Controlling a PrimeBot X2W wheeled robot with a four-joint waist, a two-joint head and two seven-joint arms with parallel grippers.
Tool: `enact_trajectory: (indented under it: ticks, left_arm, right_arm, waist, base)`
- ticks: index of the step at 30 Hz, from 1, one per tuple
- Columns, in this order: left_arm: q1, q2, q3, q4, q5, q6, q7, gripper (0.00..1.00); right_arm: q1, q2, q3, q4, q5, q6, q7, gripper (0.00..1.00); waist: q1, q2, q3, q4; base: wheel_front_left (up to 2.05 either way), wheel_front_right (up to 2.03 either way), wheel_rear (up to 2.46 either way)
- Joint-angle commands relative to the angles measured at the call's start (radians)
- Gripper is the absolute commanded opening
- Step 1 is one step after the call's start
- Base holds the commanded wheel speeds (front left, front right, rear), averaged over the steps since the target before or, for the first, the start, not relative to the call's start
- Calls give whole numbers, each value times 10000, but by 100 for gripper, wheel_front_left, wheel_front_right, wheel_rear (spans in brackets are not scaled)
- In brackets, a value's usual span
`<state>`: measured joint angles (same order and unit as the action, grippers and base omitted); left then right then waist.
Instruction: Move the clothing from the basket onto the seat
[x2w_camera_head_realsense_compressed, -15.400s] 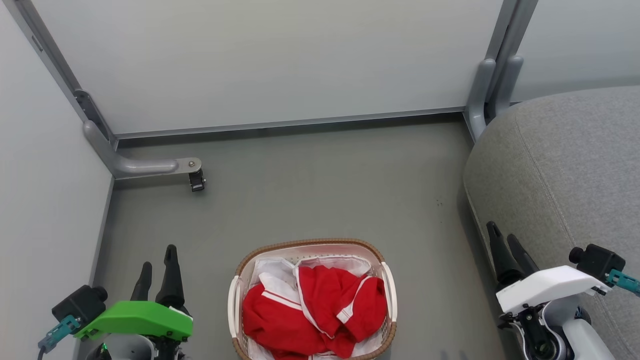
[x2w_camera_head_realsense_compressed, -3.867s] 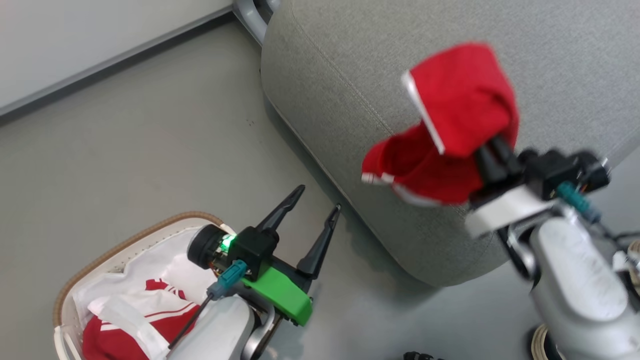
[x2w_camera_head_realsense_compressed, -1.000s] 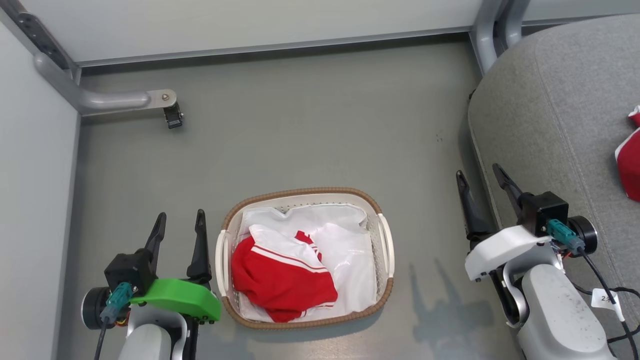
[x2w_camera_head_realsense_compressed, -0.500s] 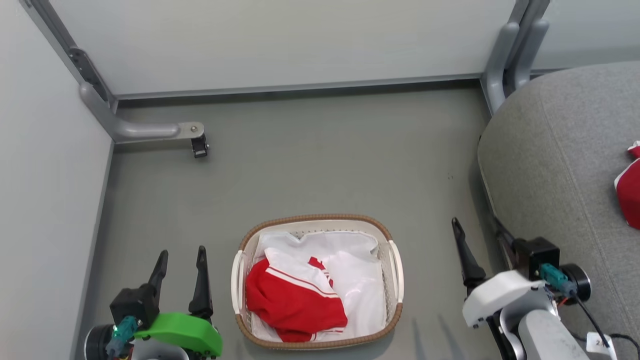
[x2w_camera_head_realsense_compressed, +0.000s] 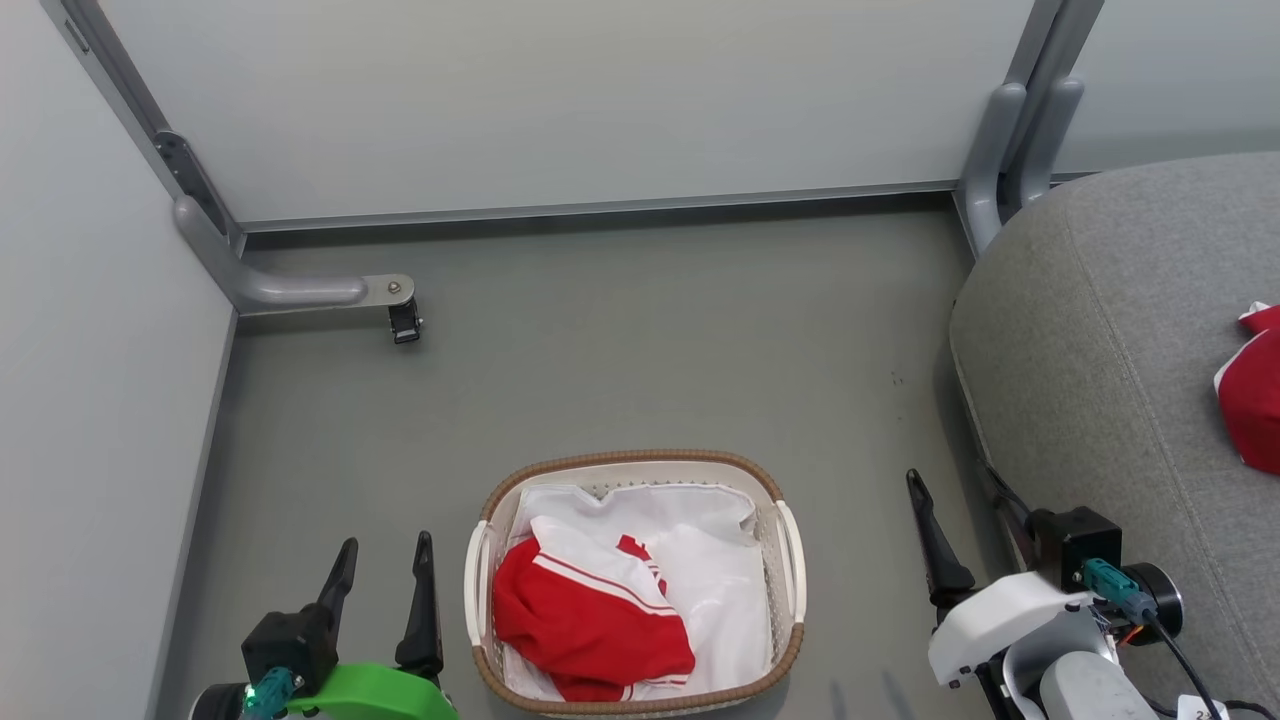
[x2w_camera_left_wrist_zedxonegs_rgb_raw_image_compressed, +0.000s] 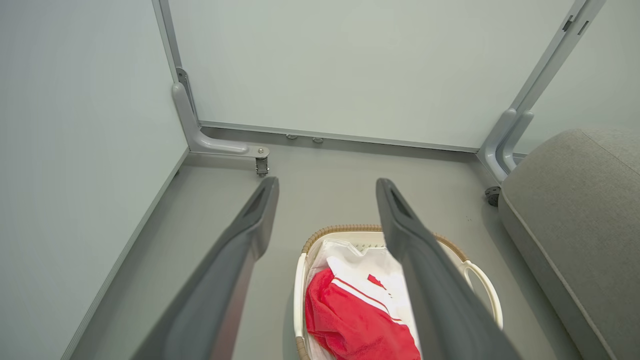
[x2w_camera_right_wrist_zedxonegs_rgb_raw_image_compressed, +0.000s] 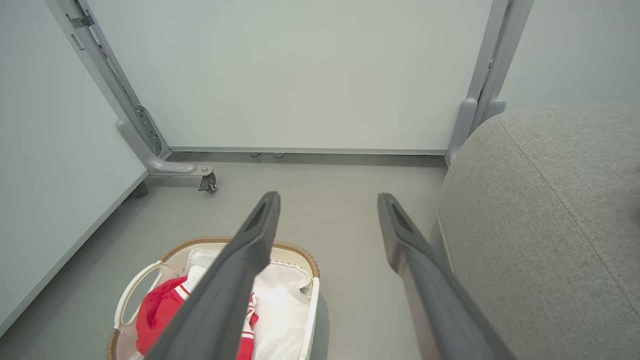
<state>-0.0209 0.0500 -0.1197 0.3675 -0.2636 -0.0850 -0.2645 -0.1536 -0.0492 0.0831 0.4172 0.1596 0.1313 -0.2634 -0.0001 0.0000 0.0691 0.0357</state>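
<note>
Head view looks down on the basket (x2w_camera_head_realsense_compressed: 630, 457), an oval white one with a brown woven rim, standing on the grey floor (x2w_camera_head_realsense_compressed: 650, 350). A red garment (x2w_camera_head_realsense_compressed: 590, 630) with white stripes lies bunched in the basket's left half, on the white liner (x2w_camera_head_realsense_compressed: 715, 585) that covers the rest of the inside. To the right of the basket, with a strip of floor between them, is the rounded corner of the grey seat (x2w_camera_head_realsense_compressed: 1100, 350). A second red garment (x2w_camera_head_realsense_compressed: 1255, 400) with white trim lies on the seat, well apart from the basket and cut off by the picture's edge.

The left gripper (x2w_camera_head_realsense_compressed: 386, 548) sits just beside the basket's left handle, over the floor, fingers pointing away from the robot. Its jaws stand wide apart with nothing between them. The right gripper (x2w_camera_head_realsense_compressed: 948, 478) is to the right of the basket, between it and the seat's edge. Its jaws are likewise spread and hold nothing; one finger lies close against the seat's side.

Beyond the basket, pale panels meet the floor, and a small black caster (x2w_camera_head_realsense_compressed: 405, 325) on a grey bracket stands up and to the left of it.
</note>
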Motion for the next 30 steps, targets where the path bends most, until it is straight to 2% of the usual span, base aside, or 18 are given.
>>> enact_trajectory:
  ticks: [1, 8, 16, 22, 30]
  left_arm:
    - [-7, 15, -19, 7, -110, -36, 2, 100]
    - [-328, 15, -283, 203, -135, -50, 2, 100]
    - [-1259, 18, -713, 839, -66, -54, 2, 100]
    - [-2173, 21, -1058, 1711, -62, 13, -1, 100]
    - [-3669, 28, -1554, 3560, 234, 140, -1, 100]
  right_arm:
    - [21, -40, -5, -28, 51, -10, -20, 100]
    - [-310, -41, 79, -158, 73, -10, -20, 100]
    - [-1103, -38, 287, -708, 110, -10, -20, 100]
    - [-1656, -37, 420, -1082, 267, -12, -20, 100]
    - [-2255, -35, 481, -1385, 320, -10, -20, 100]
  waist:
    - [1, 0, 33, -3]
    - [1, 0, 456, -114]
    - [1, 0, 1998, -552]
    - [1, 0, 3126, -960]
    - [1, 0, 4511, -1379]
  base:
    - [0, 0, 0]
    - [0, 0, 0]
    - [0, 0, 0]
    - [0, 0, 0]
    - [0, 0, 0]
